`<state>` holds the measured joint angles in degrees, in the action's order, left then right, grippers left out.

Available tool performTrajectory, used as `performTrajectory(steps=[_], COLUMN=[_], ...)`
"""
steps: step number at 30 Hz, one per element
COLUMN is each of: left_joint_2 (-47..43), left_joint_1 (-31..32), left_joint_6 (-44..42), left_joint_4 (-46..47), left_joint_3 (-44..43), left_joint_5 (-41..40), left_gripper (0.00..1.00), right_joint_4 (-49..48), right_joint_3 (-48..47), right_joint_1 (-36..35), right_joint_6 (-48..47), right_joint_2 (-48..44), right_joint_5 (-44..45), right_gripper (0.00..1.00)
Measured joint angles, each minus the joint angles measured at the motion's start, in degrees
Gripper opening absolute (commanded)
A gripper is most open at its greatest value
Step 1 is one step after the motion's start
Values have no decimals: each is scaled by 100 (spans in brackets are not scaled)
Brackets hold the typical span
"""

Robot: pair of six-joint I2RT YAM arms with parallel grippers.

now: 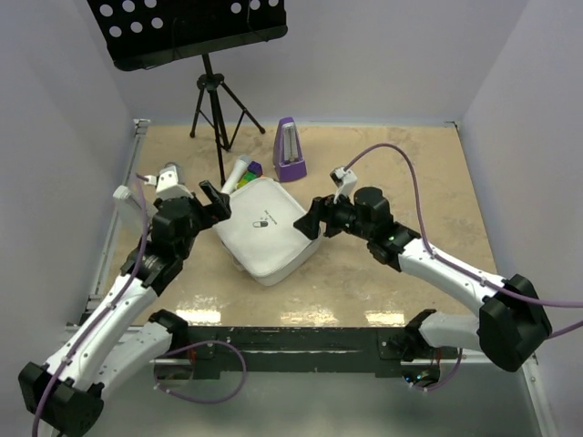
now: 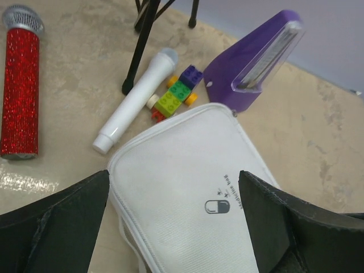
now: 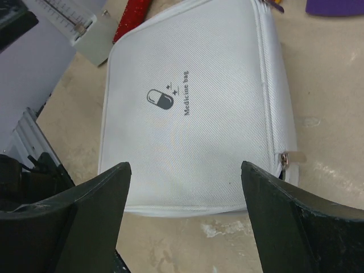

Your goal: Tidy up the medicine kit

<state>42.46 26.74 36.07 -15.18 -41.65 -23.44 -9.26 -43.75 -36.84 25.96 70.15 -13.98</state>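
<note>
The medicine kit [image 1: 264,235] is a white rounded-square case with a small pill logo on its lid. It lies shut in the middle of the table. My left gripper [image 1: 219,201] is open and empty at the kit's far left edge. In the left wrist view the gripper [image 2: 173,176] hovers over the kit [image 2: 187,193], one finger on each side of its edge. My right gripper [image 1: 311,223] is open and empty at the kit's right edge. In the right wrist view the gripper [image 3: 186,166] sits above the near edge of the kit [image 3: 193,114]. A zip pull [image 3: 285,159] shows on the kit's side.
A purple metronome [image 1: 290,150] stands behind the kit. A white microphone [image 2: 136,102], toy bricks [image 2: 179,94] and a red glitter microphone [image 2: 21,85] lie at the back left. A black music stand [image 1: 211,91] stands on its tripod at the back.
</note>
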Motion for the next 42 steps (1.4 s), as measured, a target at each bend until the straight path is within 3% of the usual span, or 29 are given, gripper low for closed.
performTrajectory(steps=[7, 12, 20, 25, 33, 42], left_joint_2=[800, 925, 695, 1073, 1429, 2896], left_joint_1=[-1019, -1237, -1248, -1281, -1241, -490], left_joint_6=[42, 173, 466, 476, 378, -208], left_joint_4=[372, 671, 1751, 2151, 2592, 2852], left_joint_3=[468, 732, 1762, 1779, 1904, 1051], left_joint_5=[1237, 1910, 2780, 2929, 3139, 2627], left_gripper=[100, 100, 96, 91, 85, 85], right_joint_4=[-66, -291, -837, -1058, -1499, -1423], right_joint_3=[584, 699, 57, 369, 1172, 2024], right_joint_1=[37, 345, 540, 540, 313, -586], right_joint_6=[306, 413, 227, 208, 214, 728], right_joint_2=[-315, -293, 1342, 1543, 990, -57], right_joint_5=[352, 568, 468, 199, -46, 487], right_gripper=[86, 86, 84, 81, 74, 78])
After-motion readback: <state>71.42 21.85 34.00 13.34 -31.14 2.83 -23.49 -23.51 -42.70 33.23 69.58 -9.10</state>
